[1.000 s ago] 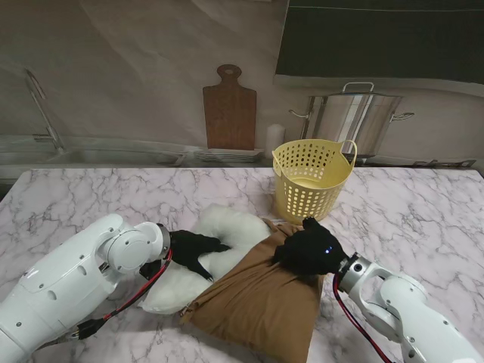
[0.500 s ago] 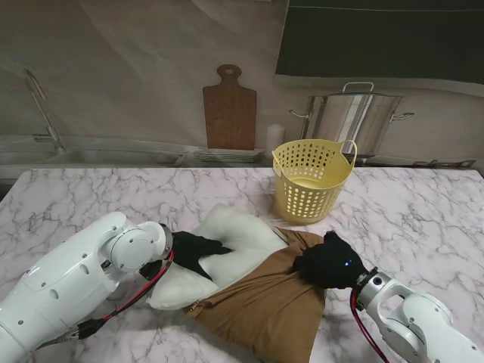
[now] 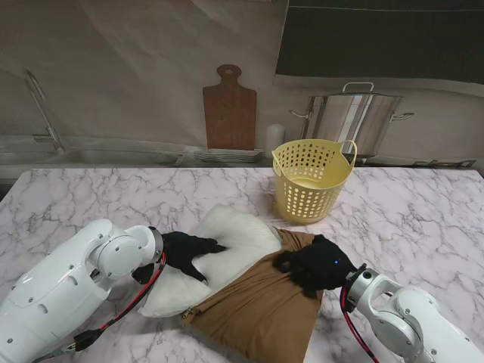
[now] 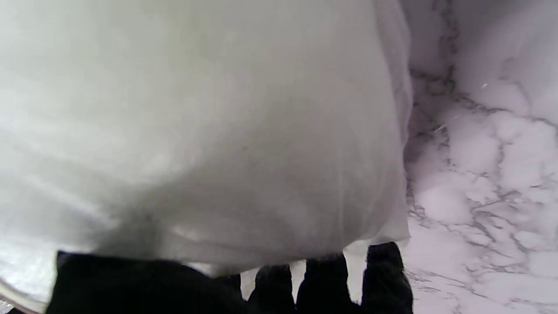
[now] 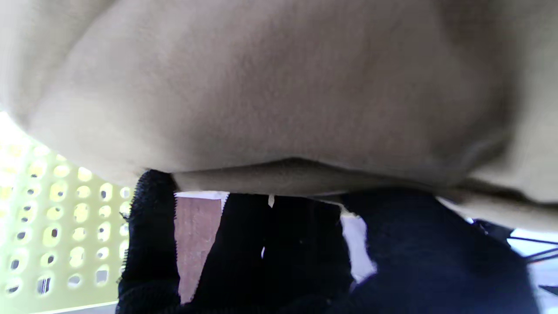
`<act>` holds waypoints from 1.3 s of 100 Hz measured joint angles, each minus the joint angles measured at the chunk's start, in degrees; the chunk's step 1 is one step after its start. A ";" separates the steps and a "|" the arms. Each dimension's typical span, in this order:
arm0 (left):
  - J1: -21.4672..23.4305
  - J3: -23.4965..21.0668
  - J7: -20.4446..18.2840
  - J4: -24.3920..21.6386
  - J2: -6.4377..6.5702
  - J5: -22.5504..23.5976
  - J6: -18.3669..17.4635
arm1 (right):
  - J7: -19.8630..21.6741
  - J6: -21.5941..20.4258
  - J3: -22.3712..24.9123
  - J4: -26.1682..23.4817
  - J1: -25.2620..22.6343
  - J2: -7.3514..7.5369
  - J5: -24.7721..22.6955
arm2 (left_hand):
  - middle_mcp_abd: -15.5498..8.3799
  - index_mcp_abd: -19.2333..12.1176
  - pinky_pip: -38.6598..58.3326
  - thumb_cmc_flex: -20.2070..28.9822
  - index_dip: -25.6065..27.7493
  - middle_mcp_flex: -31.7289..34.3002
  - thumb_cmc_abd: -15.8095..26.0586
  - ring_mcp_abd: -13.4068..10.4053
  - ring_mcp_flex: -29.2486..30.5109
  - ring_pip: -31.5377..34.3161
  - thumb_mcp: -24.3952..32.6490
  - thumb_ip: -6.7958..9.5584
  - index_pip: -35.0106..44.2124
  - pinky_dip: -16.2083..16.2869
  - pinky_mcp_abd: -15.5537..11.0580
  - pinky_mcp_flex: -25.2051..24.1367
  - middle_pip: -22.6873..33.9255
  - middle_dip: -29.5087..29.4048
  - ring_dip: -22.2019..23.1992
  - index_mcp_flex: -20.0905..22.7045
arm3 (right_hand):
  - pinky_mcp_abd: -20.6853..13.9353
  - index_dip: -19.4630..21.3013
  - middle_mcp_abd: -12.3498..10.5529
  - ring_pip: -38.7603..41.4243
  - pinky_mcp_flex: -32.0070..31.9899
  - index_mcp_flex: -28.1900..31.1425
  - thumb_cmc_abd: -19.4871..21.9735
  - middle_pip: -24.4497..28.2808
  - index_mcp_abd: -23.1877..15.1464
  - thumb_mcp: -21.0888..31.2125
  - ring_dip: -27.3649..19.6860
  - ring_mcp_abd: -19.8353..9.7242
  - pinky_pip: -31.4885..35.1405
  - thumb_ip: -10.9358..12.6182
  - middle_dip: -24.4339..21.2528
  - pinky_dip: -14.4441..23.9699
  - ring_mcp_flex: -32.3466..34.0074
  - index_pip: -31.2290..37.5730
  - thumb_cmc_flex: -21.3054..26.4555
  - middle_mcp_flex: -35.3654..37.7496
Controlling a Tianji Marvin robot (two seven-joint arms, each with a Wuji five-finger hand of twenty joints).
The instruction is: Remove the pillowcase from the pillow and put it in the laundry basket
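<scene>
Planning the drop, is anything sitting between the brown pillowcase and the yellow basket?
Nothing visible does. The laundry basket stands just beyond the pillowcase, with only bare marble table between them. The pillow is partly inside it.

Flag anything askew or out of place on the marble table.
Only the expected: the white pillow sticks half out of the brown pillowcase, lying diagonally. The left hand rests on it; the right hand grips the pillowcase. The yellow perforated laundry basket stands upright.
</scene>
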 measured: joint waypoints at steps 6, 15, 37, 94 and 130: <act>-0.04 0.25 0.30 -0.05 0.21 -0.50 -0.03 | 3.06 1.27 -0.20 -1.03 -0.01 -0.09 2.68 | 0.13 0.09 0.00 0.32 0.00 0.02 0.00 0.18 0.02 0.01 0.00 0.00 0.02 0.10 0.00 0.02 0.10 0.00 -0.04 0.10 | 0.60 -4.58 0.00 0.88 0.19 -6.53 -1.64 4.94 4.92 1.63 0.51 0.11 0.17 0.29 -4.95 0.31 1.44 -4.03 -1.44 0.48; -0.72 1.36 0.33 -0.05 0.49 -1.18 0.30 | 8.11 6.08 -1.31 -2.89 0.42 -0.10 4.00 | 0.18 0.21 0.00 0.84 0.00 0.02 0.00 0.29 0.02 0.01 0.05 0.00 0.12 0.12 0.00 0.02 0.10 0.00 -0.06 0.15 | 1.75 -8.98 -0.21 2.16 2.84 -9.21 -5.83 7.29 6.39 6.09 0.71 0.07 0.34 3.88 -9.20 0.39 4.33 -4.22 -5.77 4.05; -1.60 2.58 0.55 0.12 0.52 -1.94 0.48 | 14.82 8.65 -5.17 -2.66 5.27 0.29 6.43 | 0.24 0.26 0.00 1.69 0.02 0.05 0.00 0.73 0.02 0.01 0.15 0.00 1.22 0.12 0.01 -0.25 0.57 0.02 -0.07 0.19 | 6.55 -12.10 -0.80 23.35 10.38 -0.86 -13.29 10.79 0.10 12.45 2.75 0.05 5.18 6.69 -8.00 0.88 10.87 5.63 -8.61 15.53; 4.57 -5.90 1.65 -3.51 -1.45 4.81 0.77 | -1.66 2.31 -3.86 -0.70 3.97 0.25 -9.39 | -1.70 -4.23 0.00 1.76 0.02 2.13 1.80 -0.29 1.52 1.10 -1.09 -1.08 1.44 0.61 0.01 0.61 2.86 0.85 -0.08 2.07 | 5.08 20.90 -1.66 21.04 1.51 27.43 -11.80 14.30 -11.66 -1.94 5.76 -0.51 -2.27 0.25 1.08 -0.39 12.28 25.64 -8.42 14.65; 11.06 -16.06 12.39 -10.45 -1.74 9.24 -0.74 | -4.77 1.54 -6.90 2.44 7.40 1.08 -12.16 | 6.56 3.84 0.00 13.10 2.42 8.73 9.13 5.55 5.27 4.78 0.45 -0.97 6.95 0.68 1.40 1.41 6.43 2.95 0.79 10.04 | 4.92 21.94 -1.84 21.21 2.03 29.69 -11.22 17.65 -14.65 -3.03 6.12 0.55 -1.64 -1.94 1.19 -0.03 14.03 31.63 -9.96 14.91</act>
